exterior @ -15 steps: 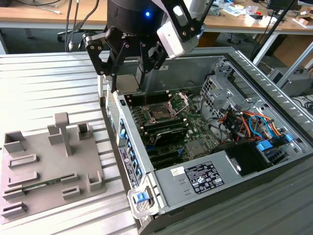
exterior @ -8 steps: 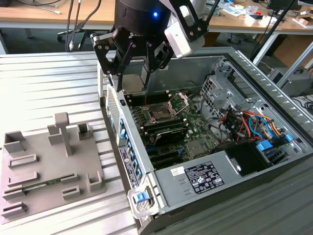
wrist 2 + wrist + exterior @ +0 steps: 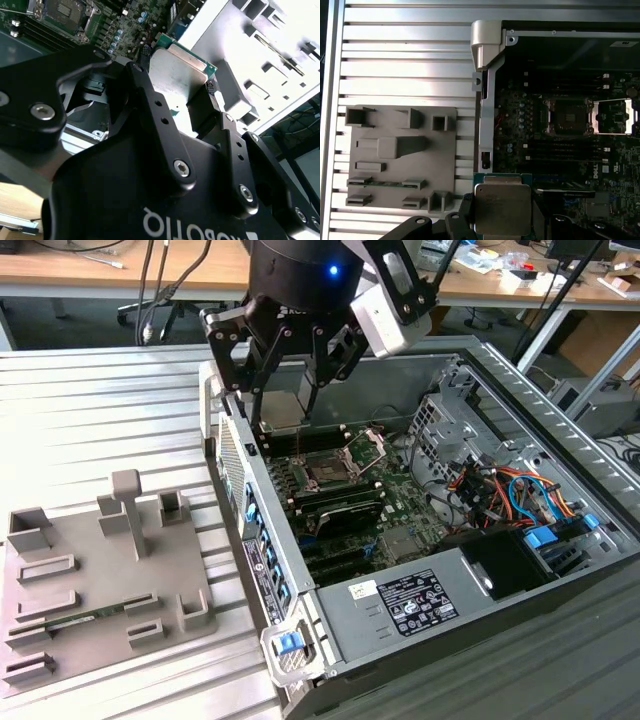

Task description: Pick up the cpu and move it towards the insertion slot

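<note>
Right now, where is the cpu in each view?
Exterior view: cpu held in the tool, to the exterior view's left of the insertion slot.
First wrist view: cpu in the tool, apart from the slot.
Second wrist view: cpu in the tool.
Shared landmark: the insertion slot.

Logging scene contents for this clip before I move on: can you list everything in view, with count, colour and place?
cpu: one, silvery top with green edge, held over the open case.
insertion slot: one, dark centre, shiny metal frame hinged open, on the motherboard.
motherboard: one, green, inside the case.
computer case: one, grey metal, lying open on the table, on the exterior view's right.
cables: a bundle, orange and blue, inside the case.
tray: one, grey plastic, on the table beside the case.
memory stick: one, green, lying in the tray.
table: one, ribbed silver metal.
pincer: one, black, shut on the cpu.
</note>
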{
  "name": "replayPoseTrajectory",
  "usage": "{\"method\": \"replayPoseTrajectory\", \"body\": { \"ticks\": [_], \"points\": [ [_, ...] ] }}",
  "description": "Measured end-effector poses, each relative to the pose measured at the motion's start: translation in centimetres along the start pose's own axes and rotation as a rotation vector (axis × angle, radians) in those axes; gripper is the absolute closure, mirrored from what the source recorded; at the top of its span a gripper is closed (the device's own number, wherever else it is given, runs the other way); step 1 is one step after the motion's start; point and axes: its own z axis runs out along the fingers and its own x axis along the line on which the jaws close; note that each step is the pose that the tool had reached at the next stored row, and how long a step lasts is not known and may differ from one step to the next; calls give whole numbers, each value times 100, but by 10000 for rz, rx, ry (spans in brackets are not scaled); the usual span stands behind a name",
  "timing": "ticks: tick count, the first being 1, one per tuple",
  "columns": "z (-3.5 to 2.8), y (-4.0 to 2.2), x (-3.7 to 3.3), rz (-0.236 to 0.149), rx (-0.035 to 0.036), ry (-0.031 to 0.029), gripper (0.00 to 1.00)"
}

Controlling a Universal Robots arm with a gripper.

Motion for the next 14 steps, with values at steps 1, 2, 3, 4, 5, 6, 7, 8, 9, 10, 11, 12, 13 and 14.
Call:
{"method": "replayPoseTrajectory", "body": {
  "ticks": [1, 2, 3, 4, 5, 6, 7, 8, 9, 10, 11, 12, 13, 14],
  "points": [
    [0, -1, -18, 0, 0, -1, 45],
    [0, -1, -29, 0, 0, -1, 45],
    [0, -2, -45, 0, 0, 0, 45],
    [0, -2, -52, 1, 0, 0, 45],
    [0, -2, -62, 1, 0, -1, 45],
    [0, -3, -75, 1, 0, 0, 45],
    [0, -3, -83, 0, -1, -1, 45],
    [0, -3, -90, 1, 0, -1, 45],
    [0, -4, -100, 1, 0, 0, 45],
    [0, -4, -108, 1, 0, 0, 45],
    [0, -4, -118, 1, 0, 0, 45],
    [0, -5, -127, 0, 0, 0, 45],
    [0, -5, -135, 0, 0, 0, 45],
    [0, -5, -144, 0, 0, -1, 45]
  ]
}}
